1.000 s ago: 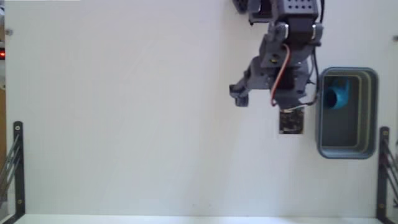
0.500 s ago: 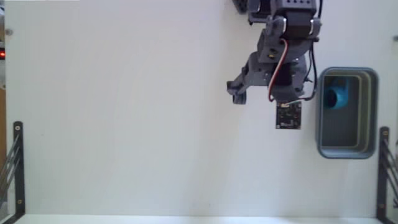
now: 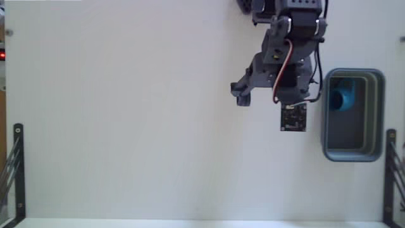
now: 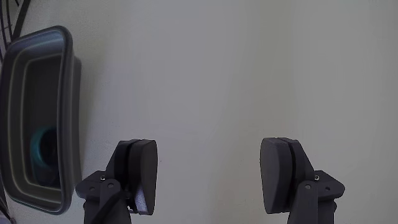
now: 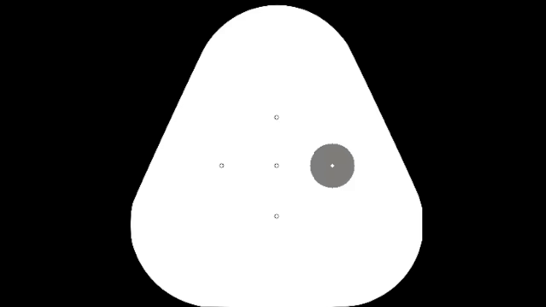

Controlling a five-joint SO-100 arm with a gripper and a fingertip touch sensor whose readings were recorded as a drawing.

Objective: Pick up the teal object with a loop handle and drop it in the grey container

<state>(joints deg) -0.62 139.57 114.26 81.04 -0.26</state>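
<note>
- Teal object with a loop handle [image 3: 345, 98] sits inside the grey container [image 3: 380, 114], in the end toward 12 o'clock in the fixed view. Wrist view shows it as a teal ring [image 4: 42, 147] low in the bin [image 4: 69, 112], at about 9 o'clock.
- Gripper [image 4: 211, 177]: claw spread wide, nothing between the fingers [image 4: 142, 171], only bare white table [image 3: 126, 114].
- In the fixed view the arm [image 3: 281, 69] hangs just beside the bin, on its 9 o'clock side, clear of the rim.
- Judgement: drop looks done; step in hand is the retreat.
- To do it well: leave the claw wide, lift before swinging, pull away toward 12 o'clock of the fixed view, where the arm's base sits.
- Risk: a low sweep toward 3 o'clock could clip the thick rim and shove the bin. Bin is light plastic, probably slides easily.
- Loop handle itself too small to make out in either view.
</note>
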